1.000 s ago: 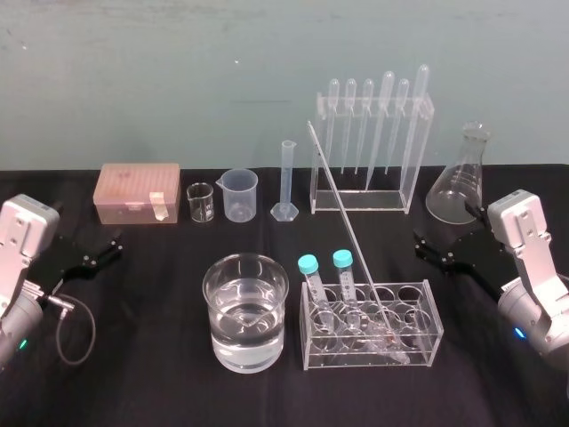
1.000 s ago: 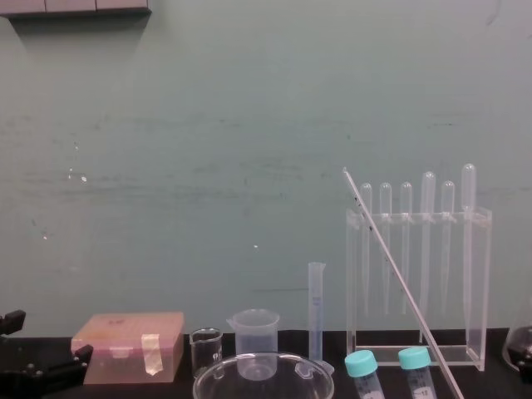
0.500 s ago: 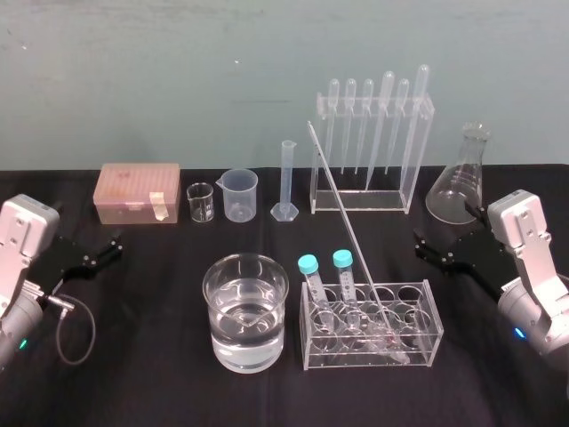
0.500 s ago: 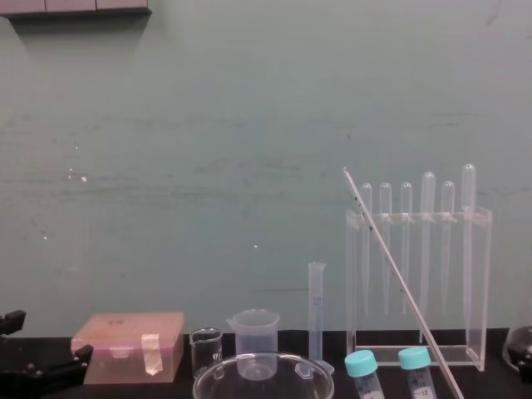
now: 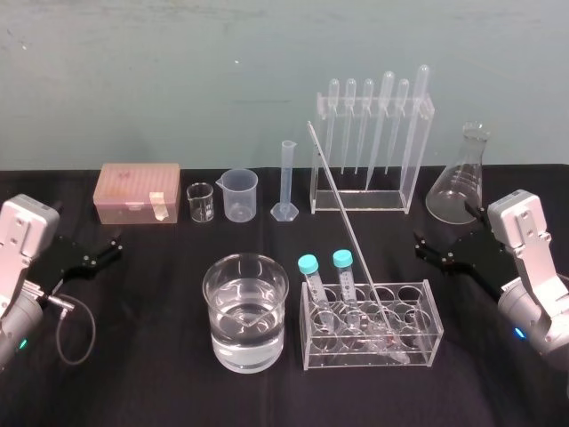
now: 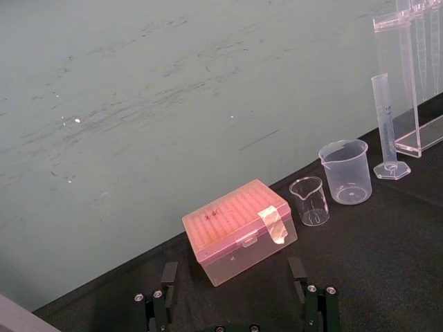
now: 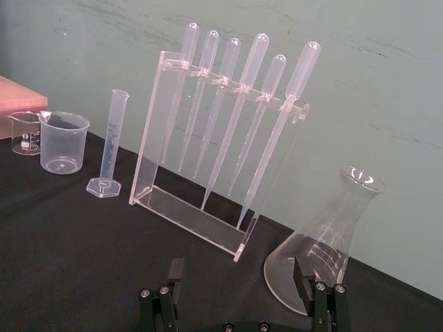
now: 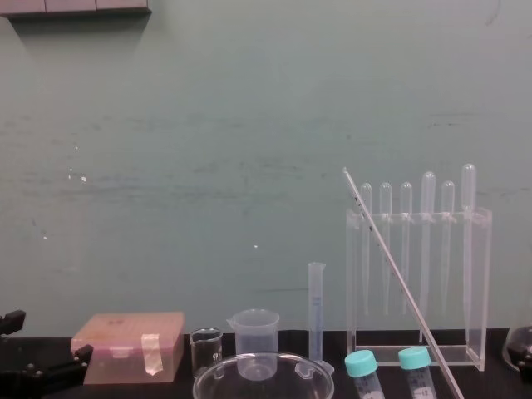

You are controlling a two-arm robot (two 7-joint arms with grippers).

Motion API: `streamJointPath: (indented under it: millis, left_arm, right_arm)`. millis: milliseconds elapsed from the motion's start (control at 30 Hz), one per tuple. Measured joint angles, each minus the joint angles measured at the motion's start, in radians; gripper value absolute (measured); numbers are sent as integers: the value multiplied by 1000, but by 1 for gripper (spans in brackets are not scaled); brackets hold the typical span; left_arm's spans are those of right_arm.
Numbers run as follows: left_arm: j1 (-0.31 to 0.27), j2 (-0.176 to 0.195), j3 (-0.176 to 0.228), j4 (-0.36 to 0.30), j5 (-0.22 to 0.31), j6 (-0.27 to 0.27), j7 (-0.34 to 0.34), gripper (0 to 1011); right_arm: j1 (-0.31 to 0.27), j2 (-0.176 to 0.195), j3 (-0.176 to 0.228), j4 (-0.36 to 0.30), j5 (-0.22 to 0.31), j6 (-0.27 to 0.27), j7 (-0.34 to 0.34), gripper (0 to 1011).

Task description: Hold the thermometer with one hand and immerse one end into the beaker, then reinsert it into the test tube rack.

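Long thin clear glass thermometer (image 5: 337, 196): leaning in low clear acrylic test tube rack (image 5: 425, 331), near wide glass beaker (image 5: 246, 331). Left gripper (image 5: 112, 245), right gripper (image 5: 420, 245): fingers apart, empty. Risk: slanted rod, foot seemingly wedged, levers rack over when lifted.

The worktop (image 5: 142, 382) is covered by a black cloth, matt and a little fuzzy. The beaker (image 5: 245, 311) is thick clear glass, glossy, with bright glints on its rim. The thermometer (image 5: 343, 213) is also glass: a smooth, clear rod. The test tube rack (image 5: 432, 331) looks like clear acrylic with shiny edges. The small box (image 5: 138, 191) is pink plastic, cloudy and dull. The wall (image 5: 178, 71) has matt teal paint with scuffs.
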Motion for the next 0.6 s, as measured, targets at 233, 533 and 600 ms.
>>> streamJointPath:
  millis: [233, 533, 600]
  left_arm:
    - [0, 0, 0, 0, 0, 0, 0, 1008]
    - [0, 0, 0, 0, 0, 0, 0, 1008]
    - [0, 0, 0, 0, 0, 0, 0, 1008]
  right_arm:
    - [0, 0, 0, 0, 0, 0, 0, 1002]
    - [0, 0, 0, 0, 0, 0, 0, 1002]
    - [0, 0, 0, 0, 0, 0, 0, 1002]
